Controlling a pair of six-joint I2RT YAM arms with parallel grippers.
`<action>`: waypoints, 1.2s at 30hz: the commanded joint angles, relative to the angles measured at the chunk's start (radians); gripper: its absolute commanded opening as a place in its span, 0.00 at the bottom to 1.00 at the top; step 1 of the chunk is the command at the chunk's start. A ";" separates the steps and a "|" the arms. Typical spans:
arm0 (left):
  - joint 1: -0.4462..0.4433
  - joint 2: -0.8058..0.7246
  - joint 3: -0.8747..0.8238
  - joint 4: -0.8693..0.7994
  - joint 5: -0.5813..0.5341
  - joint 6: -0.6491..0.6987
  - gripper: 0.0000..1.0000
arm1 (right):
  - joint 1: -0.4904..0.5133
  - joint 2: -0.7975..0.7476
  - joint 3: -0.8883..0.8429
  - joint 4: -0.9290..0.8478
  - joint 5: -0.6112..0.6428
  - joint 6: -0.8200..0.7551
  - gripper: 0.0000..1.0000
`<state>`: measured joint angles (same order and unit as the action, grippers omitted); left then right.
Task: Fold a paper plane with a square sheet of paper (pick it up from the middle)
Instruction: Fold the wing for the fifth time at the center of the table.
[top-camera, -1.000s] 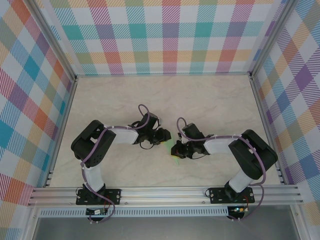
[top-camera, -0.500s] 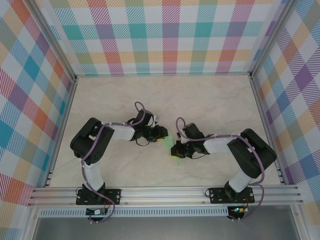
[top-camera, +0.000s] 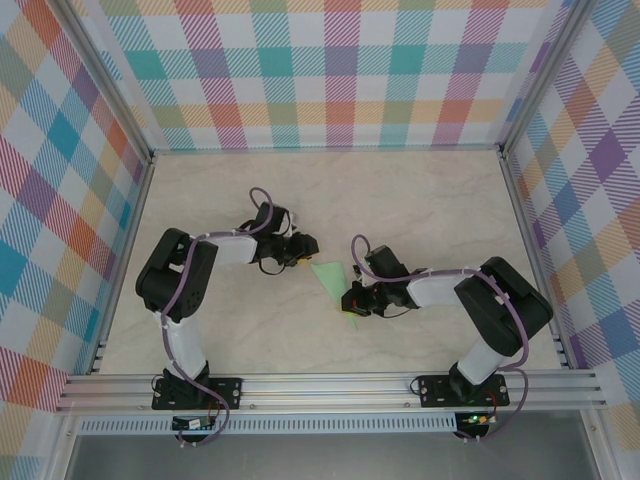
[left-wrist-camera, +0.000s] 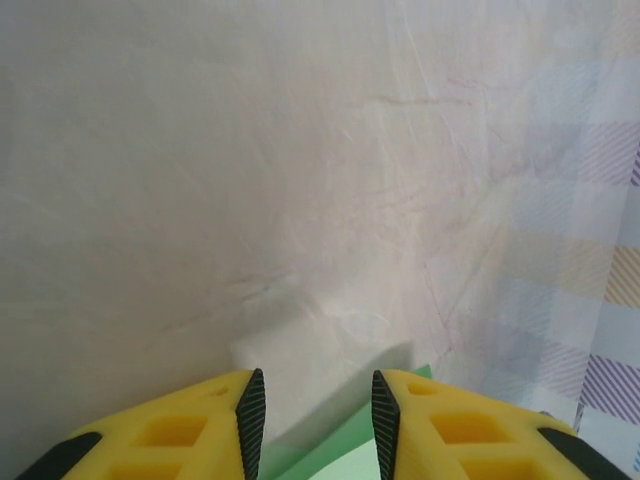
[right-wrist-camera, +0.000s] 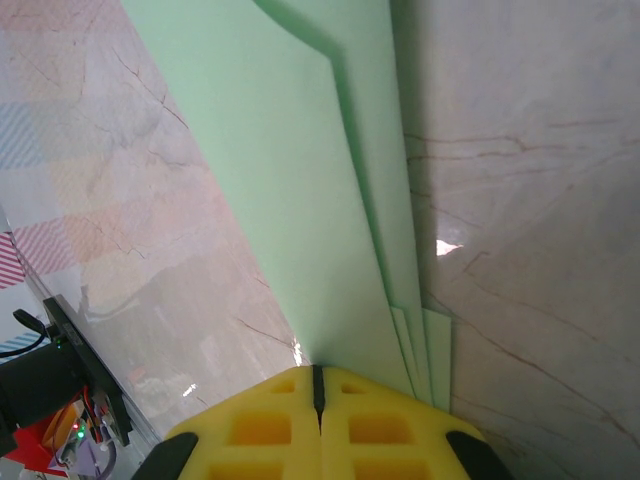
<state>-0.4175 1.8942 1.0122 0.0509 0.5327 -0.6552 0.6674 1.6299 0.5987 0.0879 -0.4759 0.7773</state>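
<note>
From above, the plane (top-camera: 328, 273) lies at mid-worktop (top-camera: 420, 200), between the two arms. It is a slim, pale green wedge running from near the left pincer (top-camera: 305, 248) down under the right pincer (top-camera: 350, 300). The right pincer sits on its near end, probably to anchor the folded paper so it cannot slide or spring open. The left pincer is just beside the far tip but apart from it, which looks like a stand-off position between folds.

In the left wrist view, the left pincer (left-wrist-camera: 311, 425) is part-way open. There is a clear gap between its yellow fingers and nothing is caught in it. A corner of green paper (left-wrist-camera: 345, 455) shows low in that gap, lying on the marbled worktop (left-wrist-camera: 200, 200) beyond the tips.

In the right wrist view, the right pincer (right-wrist-camera: 318, 390) is fully closed, its fingers meeting along a thin seam. The plane (right-wrist-camera: 290, 180) comes straight out from under the tips, so it seems nipped there by its end. The paper is plain, unmarked mint and stretches away as a long narrow strip. Several stacked layers step along its right edge, and a folded flap overlaps near the top. The creases look crisp and flat. I would judge the dart mostly formed.
</note>
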 joint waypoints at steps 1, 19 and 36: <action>0.011 -0.080 0.026 -0.076 -0.003 0.032 0.37 | 0.012 0.050 -0.035 -0.134 0.041 0.008 0.05; -0.227 -0.275 -0.175 0.095 -0.108 -0.163 0.36 | 0.013 0.030 -0.018 -0.121 0.069 0.062 0.06; -0.300 -0.066 -0.163 0.113 -0.177 -0.180 0.32 | 0.014 -0.076 -0.011 -0.090 0.014 0.046 0.09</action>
<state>-0.7105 1.8091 0.8673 0.1539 0.3904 -0.8268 0.6727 1.6054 0.6014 0.0650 -0.4671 0.8333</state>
